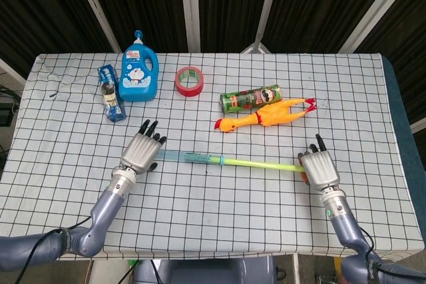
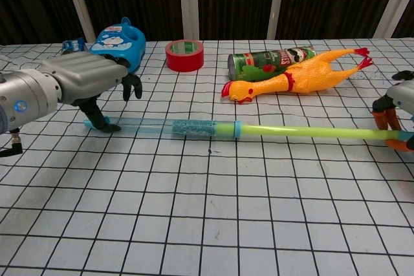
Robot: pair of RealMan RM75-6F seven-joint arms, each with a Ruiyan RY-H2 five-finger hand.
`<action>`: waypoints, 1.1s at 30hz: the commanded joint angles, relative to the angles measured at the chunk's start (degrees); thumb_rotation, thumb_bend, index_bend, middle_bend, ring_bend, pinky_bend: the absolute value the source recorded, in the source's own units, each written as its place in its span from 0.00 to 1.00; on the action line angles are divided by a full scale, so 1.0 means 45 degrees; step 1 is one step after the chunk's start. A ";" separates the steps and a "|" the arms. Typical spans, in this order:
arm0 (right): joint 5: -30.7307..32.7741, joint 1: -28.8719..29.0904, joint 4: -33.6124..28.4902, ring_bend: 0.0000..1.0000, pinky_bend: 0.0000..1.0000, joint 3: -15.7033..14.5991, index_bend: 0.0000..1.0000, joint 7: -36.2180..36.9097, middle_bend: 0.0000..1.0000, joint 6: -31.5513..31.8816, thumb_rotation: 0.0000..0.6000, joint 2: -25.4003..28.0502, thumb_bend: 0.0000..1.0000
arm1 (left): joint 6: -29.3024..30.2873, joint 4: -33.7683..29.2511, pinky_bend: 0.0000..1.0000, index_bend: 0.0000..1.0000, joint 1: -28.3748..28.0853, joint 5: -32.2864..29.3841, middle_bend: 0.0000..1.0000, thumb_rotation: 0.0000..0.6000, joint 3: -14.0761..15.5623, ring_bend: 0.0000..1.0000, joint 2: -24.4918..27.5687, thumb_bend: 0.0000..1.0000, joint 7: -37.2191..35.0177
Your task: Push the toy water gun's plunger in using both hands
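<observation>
**Across the table centre: water gun between both hands**

Toy water gun (image 1: pixel 200 158) lies flat on the checked table (image 1: pixel 213 217), barrel left, yellow-green plunger (image 2: pixel 310 134) extended right. Left hand (image 1: pixel 141 152) covers the barrel's nozzle end; in the chest view its fingers (image 2: pixel 97 121) hang in the air beyond the tube, thumb across it. Whether it actually grips: cannot tell. Right hand (image 1: pixel 319 168) sits at the plunger's blue handle (image 2: pixel 388 127), fingers curled down around it; grip mostly hidden at frame edge. Far side: blue detergent bottle (image 1: pixel 139 69), small blue carton (image 1: pixel 111 92), red tape roll (image 1: pixel 189 81), green chips can (image 1: pixel 251 98), rubber chicken (image 1: pixel 266 115) touching the can.
</observation>
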 commanded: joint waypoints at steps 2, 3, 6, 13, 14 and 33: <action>0.0009 0.0003 0.0059 0.27 0.00 -0.0008 0.83 0.0056 0.60 -0.0026 1.00 0.0013 0.49 | 0.0131 0.0365 0.00 0.32 -0.0287 -0.0362 0.35 1.00 0.0026 0.03 -0.0350 0.35 0.0000; 0.0008 0.0004 0.0074 0.27 0.00 -0.0015 0.83 0.0066 0.60 -0.0033 1.00 0.0014 0.49 | 0.0141 0.0452 0.00 0.33 -0.0337 -0.0434 0.35 1.00 0.0081 0.03 -0.0400 0.35 0.0032; -0.0026 0.0005 0.0081 0.27 0.00 -0.0031 0.83 0.0085 0.60 -0.0022 1.00 0.0022 0.49 | 0.0153 0.0668 0.00 0.35 -0.0419 -0.0633 0.37 1.00 0.0210 0.03 -0.0527 0.35 0.0111; -0.0108 0.0031 0.0037 0.27 0.00 -0.0056 0.84 0.0076 0.60 -0.0012 1.00 0.0066 0.49 | 0.0193 0.1347 0.00 0.36 -0.0569 -0.1103 0.38 1.00 0.0467 0.03 -0.0996 0.36 0.0139; -0.0116 0.0039 0.0037 0.27 0.00 -0.0057 0.84 0.0064 0.60 -0.0014 1.00 0.0073 0.49 | 0.0199 0.1430 0.00 0.36 -0.0587 -0.1133 0.39 1.00 0.0500 0.03 -0.1047 0.36 0.0131; -0.0062 0.0054 -0.0083 0.27 0.00 -0.0122 0.84 -0.0280 0.61 0.0062 1.00 -0.0017 0.50 | 0.0626 0.1905 0.00 0.50 -0.0697 -0.0475 0.56 1.00 0.0903 0.09 -0.1297 0.47 -0.0927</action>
